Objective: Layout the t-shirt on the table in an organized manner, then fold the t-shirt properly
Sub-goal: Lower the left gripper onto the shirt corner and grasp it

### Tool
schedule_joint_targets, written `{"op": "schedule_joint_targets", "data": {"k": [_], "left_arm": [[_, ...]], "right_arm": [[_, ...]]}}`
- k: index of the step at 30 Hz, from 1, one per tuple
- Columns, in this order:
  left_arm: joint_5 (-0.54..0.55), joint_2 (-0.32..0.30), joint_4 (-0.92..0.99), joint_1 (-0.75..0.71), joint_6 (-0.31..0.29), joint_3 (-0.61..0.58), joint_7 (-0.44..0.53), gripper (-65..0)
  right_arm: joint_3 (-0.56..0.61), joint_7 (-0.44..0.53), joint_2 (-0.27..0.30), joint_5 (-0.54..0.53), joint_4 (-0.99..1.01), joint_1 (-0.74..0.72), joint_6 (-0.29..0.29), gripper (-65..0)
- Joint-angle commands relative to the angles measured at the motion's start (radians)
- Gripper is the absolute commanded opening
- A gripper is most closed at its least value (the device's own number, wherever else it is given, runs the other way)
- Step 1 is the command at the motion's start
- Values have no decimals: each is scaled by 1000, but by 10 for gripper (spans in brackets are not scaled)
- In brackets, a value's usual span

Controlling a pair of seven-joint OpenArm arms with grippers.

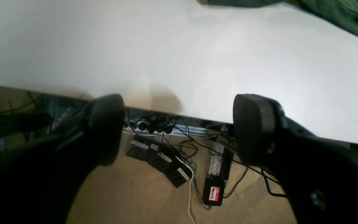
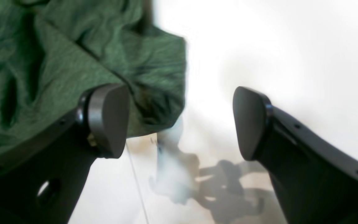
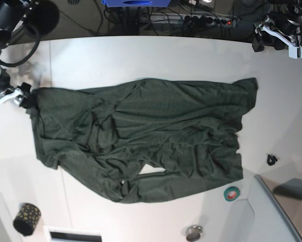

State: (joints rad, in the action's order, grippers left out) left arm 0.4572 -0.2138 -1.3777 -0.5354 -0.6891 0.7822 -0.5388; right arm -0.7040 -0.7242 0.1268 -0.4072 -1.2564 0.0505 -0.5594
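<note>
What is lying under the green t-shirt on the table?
Only the white table shows around the t-shirt, and through a small gap between its folds near the lower edge. Anything else beneath the crumpled cloth would be covered, so it cannot be seen.

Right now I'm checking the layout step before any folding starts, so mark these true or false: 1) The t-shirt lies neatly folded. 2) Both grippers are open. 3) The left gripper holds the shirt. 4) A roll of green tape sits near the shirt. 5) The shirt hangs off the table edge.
1) False: the t-shirt is spread out but wrinkled, not folded.
2) True: the left gripper and right gripper both show a wide gap between the fingers.
3) False: it hovers at the table edge, away from the cloth.
4) True: the green tape roll lies beside the shirt.
5) False: the base view shows all of it on the tabletop.
</note>
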Motion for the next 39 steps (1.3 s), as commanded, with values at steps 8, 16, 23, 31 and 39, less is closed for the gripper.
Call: {"op": "schedule_joint_targets", "data": {"k": [8,16,23,31,39], "left_arm": [[12,-16,-12,-7,-9,9,16,-125],[12,-17,-12,-7,-9,9,16,-125],[13,-17,-12,-9,-9,9,16,-125],[21,-8,-6,25,-9,7,16,-115],[31,9,73,123,-9,6,13,-114]], "right_arm": [[14,18,10,-12,99,-30,-123,-161],[137,42,35,-14,183,-48,-130,-161],[142,53,35,-14,197,-48,-130,-168],[137,48,38,-14,263,-61,-130,-554],[140,47,38,-14,274,-59,-132,-645]]}}
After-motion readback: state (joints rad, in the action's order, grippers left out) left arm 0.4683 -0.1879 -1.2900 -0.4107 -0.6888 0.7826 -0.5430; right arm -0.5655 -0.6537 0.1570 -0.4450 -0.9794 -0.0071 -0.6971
